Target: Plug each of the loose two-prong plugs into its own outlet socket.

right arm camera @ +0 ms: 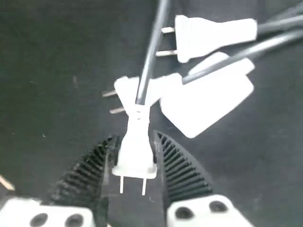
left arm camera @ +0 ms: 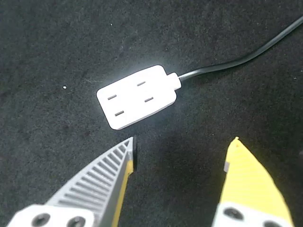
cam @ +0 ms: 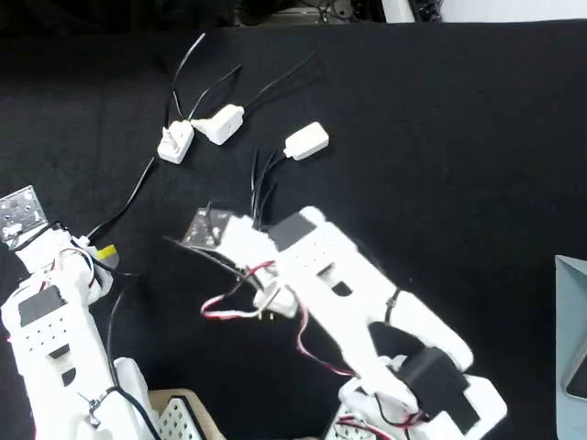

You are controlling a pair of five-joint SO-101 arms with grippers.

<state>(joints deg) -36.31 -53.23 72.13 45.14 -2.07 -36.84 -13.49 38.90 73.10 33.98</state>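
Observation:
A white outlet block [left arm camera: 138, 97] with two sockets lies face up on the black cloth, its black cord [left arm camera: 236, 59] trailing away. My left gripper [left arm camera: 183, 142] hovers open just short of it, grey finger [left arm camera: 106, 175] and yellow finger [left arm camera: 246, 175] wide apart. My right gripper [right arm camera: 135, 139] is shut on a white two-prong plug [right arm camera: 136, 158], prongs pointing back at the camera. Beyond it lie a second plug [right arm camera: 124, 90], a third plug [right arm camera: 213, 33] and a white block [right arm camera: 208, 101]. From above, white pieces [cam: 176, 142] [cam: 220, 124] [cam: 307, 140] lie at the far middle.
Black cords [cam: 261, 179] cross the cloth around the right arm [cam: 339, 284]. A grey-blue box [cam: 573, 339] stands at the right edge. A tan perforated board [cam: 179, 417] sits at the front between the arm bases. The right half of the cloth has open room.

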